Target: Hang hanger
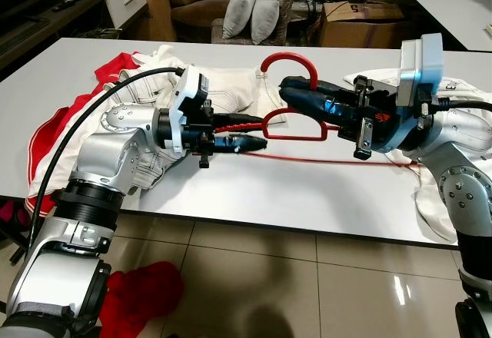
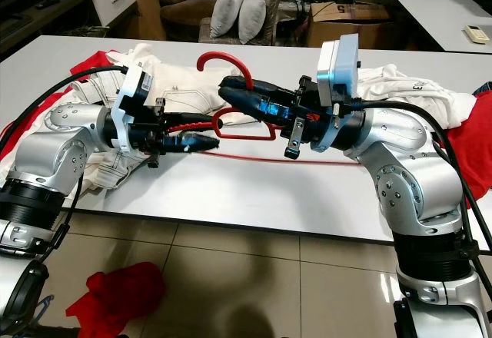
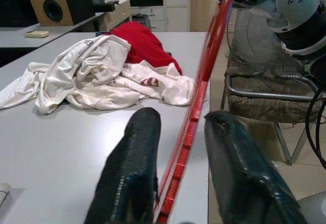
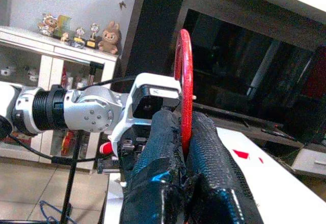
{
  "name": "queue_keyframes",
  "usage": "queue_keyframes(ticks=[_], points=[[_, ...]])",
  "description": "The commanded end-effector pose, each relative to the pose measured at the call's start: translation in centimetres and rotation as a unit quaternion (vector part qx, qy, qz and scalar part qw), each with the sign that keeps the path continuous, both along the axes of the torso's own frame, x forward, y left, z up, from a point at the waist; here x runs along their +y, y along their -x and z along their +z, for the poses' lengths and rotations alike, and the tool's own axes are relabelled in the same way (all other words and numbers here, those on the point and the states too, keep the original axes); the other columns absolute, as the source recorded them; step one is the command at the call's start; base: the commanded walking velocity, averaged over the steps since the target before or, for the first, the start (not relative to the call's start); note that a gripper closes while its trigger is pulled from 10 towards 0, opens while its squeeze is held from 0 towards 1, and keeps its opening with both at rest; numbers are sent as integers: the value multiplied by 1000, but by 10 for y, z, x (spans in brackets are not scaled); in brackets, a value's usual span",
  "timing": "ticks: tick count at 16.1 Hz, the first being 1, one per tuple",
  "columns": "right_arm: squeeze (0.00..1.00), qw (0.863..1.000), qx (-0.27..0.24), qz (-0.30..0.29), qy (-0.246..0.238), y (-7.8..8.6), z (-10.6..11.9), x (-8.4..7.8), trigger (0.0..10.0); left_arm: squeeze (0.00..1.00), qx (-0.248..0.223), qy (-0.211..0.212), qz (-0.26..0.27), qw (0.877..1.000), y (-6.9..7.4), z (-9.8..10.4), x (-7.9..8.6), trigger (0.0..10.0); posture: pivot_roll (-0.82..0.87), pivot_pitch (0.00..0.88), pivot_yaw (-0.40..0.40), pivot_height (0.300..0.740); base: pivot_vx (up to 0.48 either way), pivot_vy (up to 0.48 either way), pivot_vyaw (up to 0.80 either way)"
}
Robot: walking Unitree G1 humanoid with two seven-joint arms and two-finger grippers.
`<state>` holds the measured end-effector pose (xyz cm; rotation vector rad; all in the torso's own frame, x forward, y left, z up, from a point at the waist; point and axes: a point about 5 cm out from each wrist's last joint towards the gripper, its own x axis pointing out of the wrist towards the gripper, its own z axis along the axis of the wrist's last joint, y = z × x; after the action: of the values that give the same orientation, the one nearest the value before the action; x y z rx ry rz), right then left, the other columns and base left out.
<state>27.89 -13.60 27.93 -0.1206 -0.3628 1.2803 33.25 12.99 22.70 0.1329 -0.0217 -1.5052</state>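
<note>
A red plastic hanger (image 1: 292, 60) is held just above the white table (image 1: 269, 192), its hook pointing up. My right gripper (image 1: 288, 88) is shut on the hanger at the base of the hook; in the right wrist view the red hook (image 4: 184, 76) rises from between the two closed fingers (image 4: 163, 147). My left gripper (image 1: 250, 144) reaches in from the left at the hanger's left end. In the left wrist view its fingers (image 3: 132, 168) stand apart, and the red bar (image 3: 196, 107) runs between them.
A white garment (image 1: 223, 84) and a red one (image 1: 115, 65) lie heaped on the table's left, under the hanger. More white cloth (image 1: 461, 84) lies at the right. A red cloth (image 1: 142, 292) is on the tiled floor. An armchair with pillows (image 1: 250, 8) stands behind the table.
</note>
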Motion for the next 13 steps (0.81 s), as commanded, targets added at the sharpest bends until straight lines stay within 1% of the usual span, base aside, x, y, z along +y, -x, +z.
queue_keyframes(ticks=[1, 3, 5, 8, 13], points=[[0, 1000, -22, 2, -2, 0, 7, 4, 10000, 0, -16, 0, 2, 1000, -2, 7, -1, 0, -169, 0, 70, 740, 0, 0, 0], [0, 1000, -25, 1, -3, 0, 8, 4, 10000, 0, -20, 4, 7, 1000, -3, 8, -2, 0, -168, 0, 70, 740, 0, 0, 0], [0, 999, -35, -5, -7, -3, 12, 3, 10000, 0, -34, 12, 21, 999, -6, 10, -4, 0, -163, 0, 69, 740, 0, 0, 0], [0, 999, -42, -11, -8, -3, 12, 3, 10000, 0, -52, -1, 40, 998, -9, 10, -2, 0, -173, 0, 82, 740, 0, 0, 0], [0, 999, -43, -18, -9, -2, 11, 1, 10000, 0, -62, -3, 48, 997, -11, 11, -2, 0, -181, 0, 88, 740, 0, 0, 0]])
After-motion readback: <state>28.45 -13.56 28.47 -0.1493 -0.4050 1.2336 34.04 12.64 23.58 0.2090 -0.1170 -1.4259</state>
